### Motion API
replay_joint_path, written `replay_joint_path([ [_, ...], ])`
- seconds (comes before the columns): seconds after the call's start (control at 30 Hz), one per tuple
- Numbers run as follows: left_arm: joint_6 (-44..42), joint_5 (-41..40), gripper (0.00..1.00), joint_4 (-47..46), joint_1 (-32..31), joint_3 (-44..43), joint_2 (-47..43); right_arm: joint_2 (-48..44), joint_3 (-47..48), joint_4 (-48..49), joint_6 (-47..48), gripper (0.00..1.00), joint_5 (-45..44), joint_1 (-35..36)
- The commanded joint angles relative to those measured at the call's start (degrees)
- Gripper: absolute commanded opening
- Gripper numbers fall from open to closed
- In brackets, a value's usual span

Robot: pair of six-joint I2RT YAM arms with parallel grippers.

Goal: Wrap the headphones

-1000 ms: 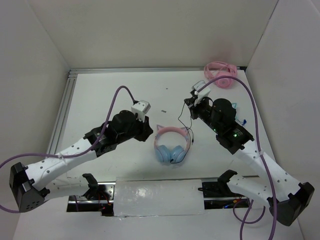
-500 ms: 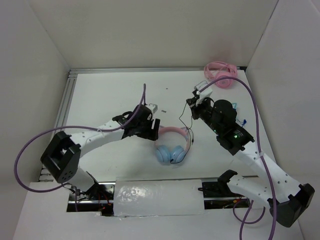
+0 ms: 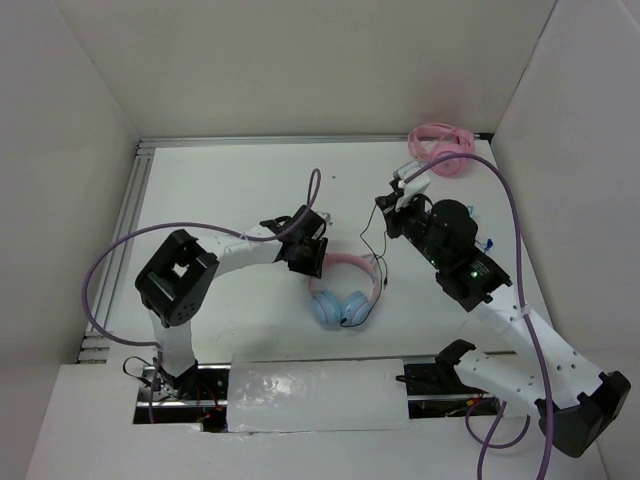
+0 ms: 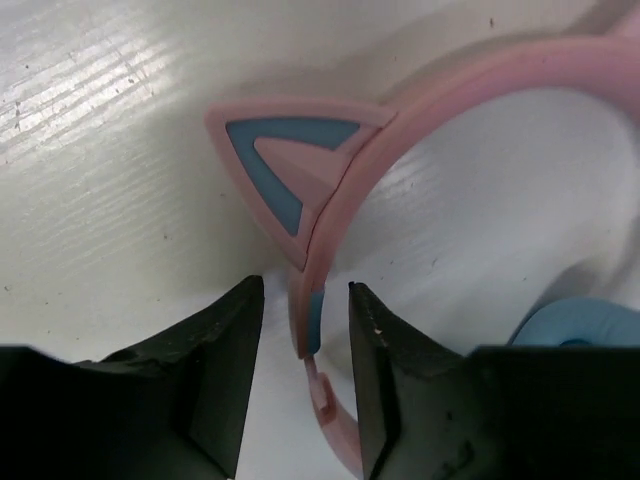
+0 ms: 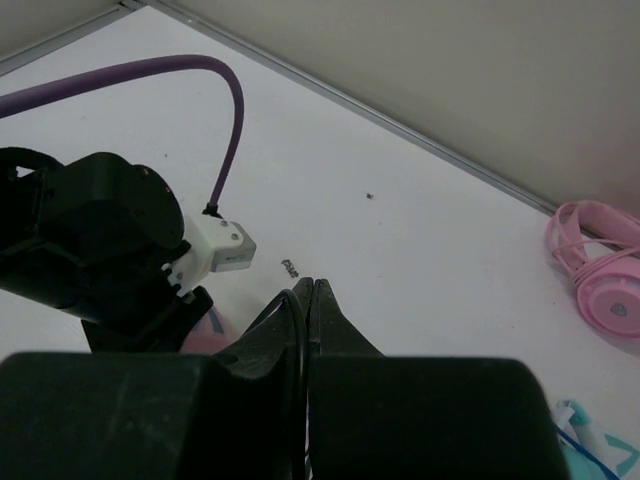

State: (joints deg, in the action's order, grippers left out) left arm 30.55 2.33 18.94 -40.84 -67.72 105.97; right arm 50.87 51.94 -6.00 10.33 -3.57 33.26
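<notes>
At the centre of the top view, the headphones (image 3: 343, 290) lie flat on the table (image 3: 220, 190), with the pink cat-eared band toward the top and the light blue ear cups toward the bottom. The left gripper (image 3: 306, 258) sits at the band's left end. In the left wrist view its jaws are spread, one on each side of the band just below a cat ear (image 4: 290, 165). The left arm folds at the elbow at lower left and reaches right. The right gripper (image 3: 383, 208), upper right of the headphones, is pressed together on the thin black cable (image 3: 363, 243). All-pink headphones (image 3: 438, 150) lie at upper right, well apart.
</notes>
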Motion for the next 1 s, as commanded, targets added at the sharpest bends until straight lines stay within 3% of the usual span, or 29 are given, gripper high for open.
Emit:
replay_joint_path([
  [0.0, 0.6, 0.0, 0.47, 0.3, 0.3, -2.8, 2.3, -2.1, -0.4, 3.1, -0.5, 0.00, 1.5, -0.6],
  [0.07, 0.7, -0.3, 0.36, 0.1, 0.3, -3.4, 3.9, -2.6, -0.6, 3.0, -0.3, 0.00, 3.0, -0.6],
  [0.17, 1.0, -1.5, 0.01, 0.7, 0.1, -4.6, 5.5, -3.3, -0.7, 2.8, 0.0, 0.00, 5.0, -0.5],
  [0.27, 0.7, -2.1, 0.00, 0.6, -0.2, -4.7, 4.6, -3.9, -0.2, 1.3, 0.0, 0.00, 8.4, -0.4],
  [0.4, 1.5, -6.4, 0.00, -1.9, -0.4, -2.2, -2.2, -5.9, -0.4, 1.2, -0.4, 0.00, 6.2, -0.3],
  [0.73, -7.8, -10.9, 0.00, -12.7, -1.9, 7.6, -32.6, -13.2, -2.3, 0.7, -1.7, 0.00, 7.4, 0.1],
  [0.87, -10.0, -13.1, 0.00, -11.6, -2.0, 9.2, -38.5, -14.6, -2.6, -0.1, -1.7, 0.00, 7.0, 0.3],
  [0.97, -8.6, -18.3, 0.00, -6.7, -2.1, 7.3, -38.7, -14.7, -1.1, -1.8, -0.4, 0.00, 11.5, 0.7],
])
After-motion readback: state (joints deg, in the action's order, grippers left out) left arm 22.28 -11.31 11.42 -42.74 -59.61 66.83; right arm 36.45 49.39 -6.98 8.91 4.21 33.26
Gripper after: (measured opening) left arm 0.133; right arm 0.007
